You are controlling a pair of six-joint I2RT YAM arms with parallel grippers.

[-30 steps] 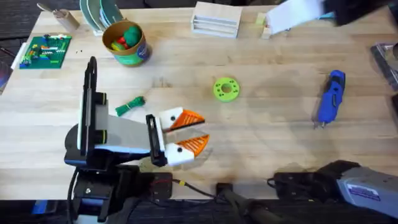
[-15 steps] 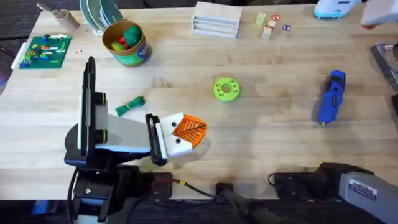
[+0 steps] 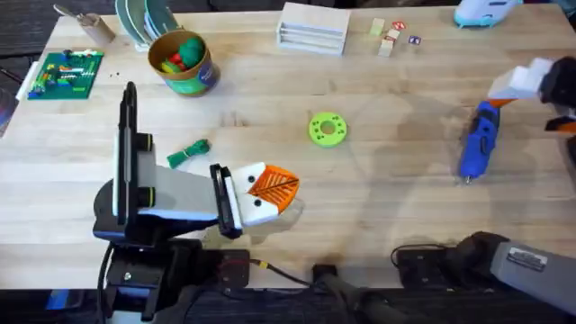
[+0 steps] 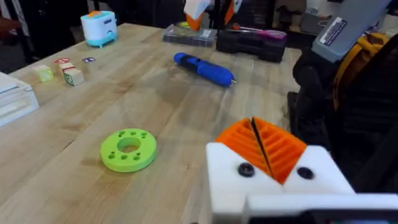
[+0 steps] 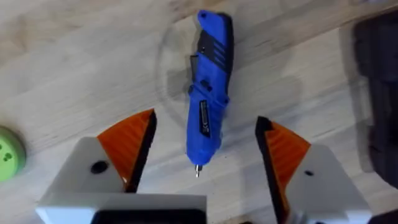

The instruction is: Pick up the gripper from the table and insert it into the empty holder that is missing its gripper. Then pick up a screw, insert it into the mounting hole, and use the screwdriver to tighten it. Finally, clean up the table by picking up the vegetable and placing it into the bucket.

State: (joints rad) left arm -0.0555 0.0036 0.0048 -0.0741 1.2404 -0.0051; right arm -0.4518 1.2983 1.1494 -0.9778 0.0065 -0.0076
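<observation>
Wooden tabletop: the right gripper hangs wide open and empty directly over the blue screwdriver, fingers flanking its long axis. Far from the screwdriver, the left gripper sits closed.

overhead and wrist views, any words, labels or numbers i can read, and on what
None can be read.
Blue screwdriver: a small label on its body, too small to read.
Right arm: a white sticker with print, too blurred to read.
Small blocks at the far edge: marks on them, too small to read.
Green circuit board: print unreadable.
</observation>
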